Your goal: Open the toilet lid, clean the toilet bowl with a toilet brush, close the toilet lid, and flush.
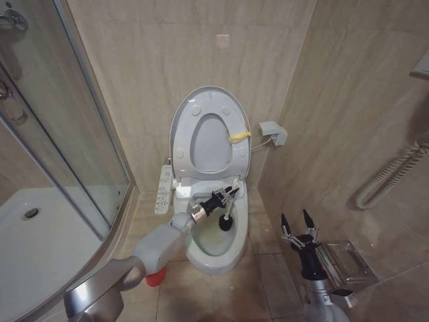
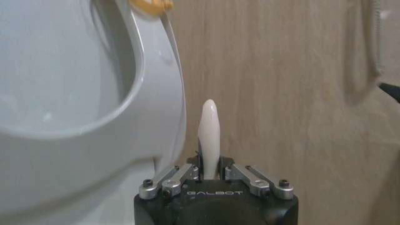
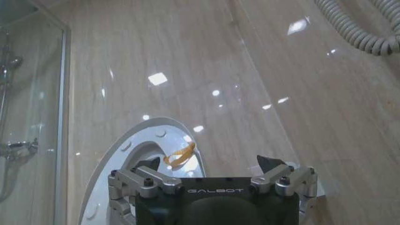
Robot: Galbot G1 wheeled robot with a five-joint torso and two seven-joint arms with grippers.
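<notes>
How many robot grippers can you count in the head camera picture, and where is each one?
2. The left gripper is over the toilet bowl, shut on the toilet brush. The right gripper is open, raised right of the bowl, near the wall.

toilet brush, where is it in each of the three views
Head view: the brush is at centre, head down in the bowl, handle held by the left hand.
Left wrist view: its white handle rises at lower centre, clamped between the fingers.
Right wrist view: not in it; the right hand is open.
Shared landmark: the yellow tag on the raised lid.
</notes>
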